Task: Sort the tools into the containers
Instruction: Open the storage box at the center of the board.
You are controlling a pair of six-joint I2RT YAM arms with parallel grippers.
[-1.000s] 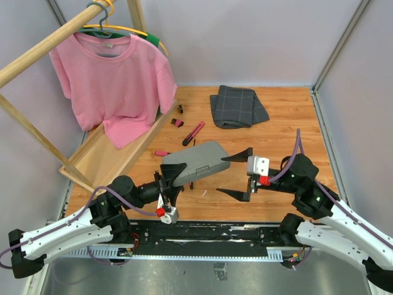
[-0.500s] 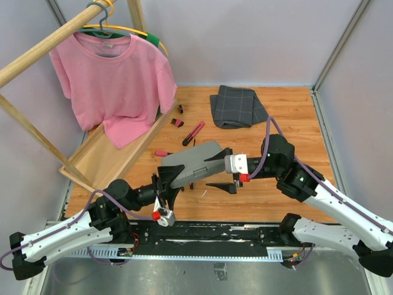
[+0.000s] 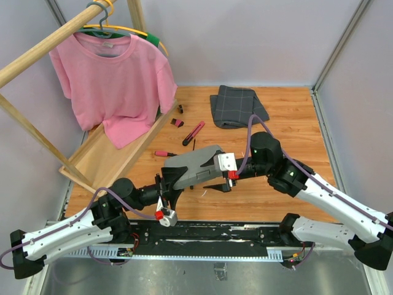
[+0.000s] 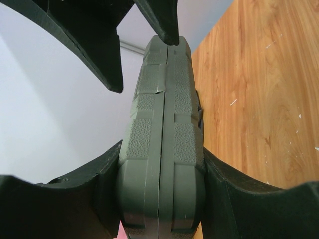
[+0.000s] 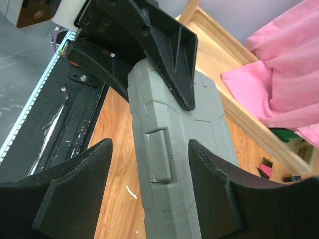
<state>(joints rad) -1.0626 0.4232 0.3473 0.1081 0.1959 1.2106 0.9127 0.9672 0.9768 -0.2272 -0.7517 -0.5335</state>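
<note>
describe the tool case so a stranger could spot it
On the wooden table, look at the middle of the near edge. The grey plastic case is clamped in the left gripper, far bulkier than the slim tools behind.

Pale grey walls box in the wooden tabletop. Far left, a wooden clothes rack carries a pink T-shirt. A folded grey cloth lies near the back wall.

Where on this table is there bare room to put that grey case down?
The widest bare wood is the table's front right part, in front of the folded grey cloth. It runs along the near edge, beside the right arm. It is crowded left of the cloth, where small tools lie beside the wooden rack.
</note>
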